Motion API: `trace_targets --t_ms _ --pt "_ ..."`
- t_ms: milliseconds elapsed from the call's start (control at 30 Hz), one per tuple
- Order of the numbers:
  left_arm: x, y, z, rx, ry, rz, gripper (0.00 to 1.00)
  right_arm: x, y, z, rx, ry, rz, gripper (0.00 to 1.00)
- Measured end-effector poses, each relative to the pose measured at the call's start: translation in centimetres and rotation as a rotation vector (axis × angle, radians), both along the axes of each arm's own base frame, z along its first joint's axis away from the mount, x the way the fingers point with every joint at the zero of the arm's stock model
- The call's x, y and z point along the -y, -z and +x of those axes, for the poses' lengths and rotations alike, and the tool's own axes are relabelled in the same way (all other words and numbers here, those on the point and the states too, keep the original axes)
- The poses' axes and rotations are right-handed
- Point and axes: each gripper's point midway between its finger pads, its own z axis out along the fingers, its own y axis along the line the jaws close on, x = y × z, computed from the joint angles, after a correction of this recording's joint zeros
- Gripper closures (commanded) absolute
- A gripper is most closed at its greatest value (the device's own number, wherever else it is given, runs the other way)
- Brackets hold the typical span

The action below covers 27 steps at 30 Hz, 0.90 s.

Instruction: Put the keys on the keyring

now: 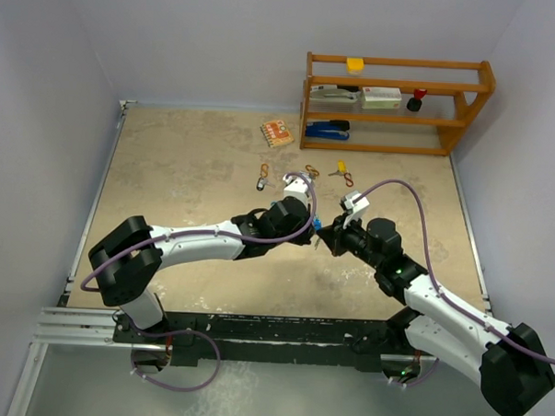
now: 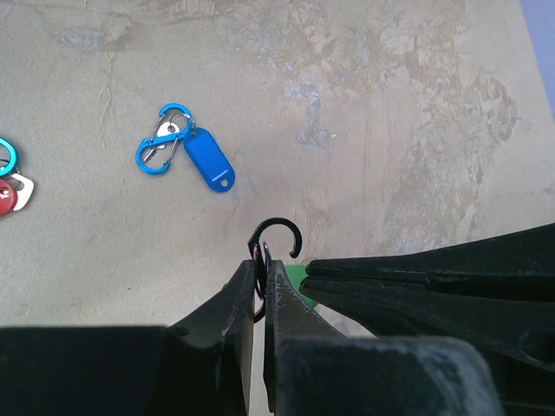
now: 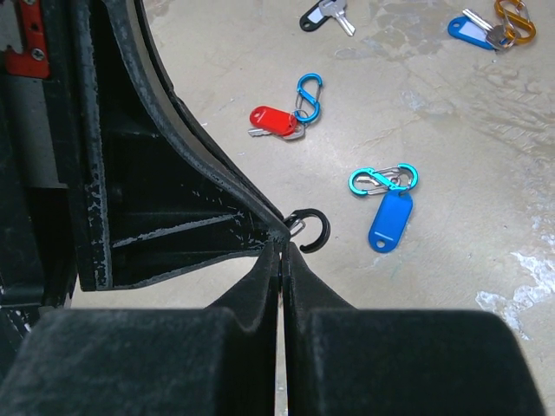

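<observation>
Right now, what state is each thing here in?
left tool, shut on the black clip
right tool, shut; what it pinches is hidden
black clip, held with its hook free
red-tagged key, lying flat, on a blue clip
near blue-tagged key, flat, on a teal clip
far blue-tagged key, flat, on an orange clip
black-tagged key, flat, on an orange clip

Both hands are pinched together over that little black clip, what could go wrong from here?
1. The left hand pinches the black clip only by its lower end, so a sideways tug from the right hand may twist it free.
2. The green tag shows only as a sliver between the two hands, so a missed threading could go unnoticed.
3. A dropped piece might land near the blue-tagged key and get mixed up.
</observation>
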Motion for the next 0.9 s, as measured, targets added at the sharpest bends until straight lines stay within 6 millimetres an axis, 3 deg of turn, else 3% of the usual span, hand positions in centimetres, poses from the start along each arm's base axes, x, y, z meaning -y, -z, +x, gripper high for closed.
trace_targets --t_ms 900 --pt "0.26 0.02 -0.45 -0.031 0.040 -0.045 1.00 0.20 0.16 0.50 0.007 0.022 -0.010 1.00"
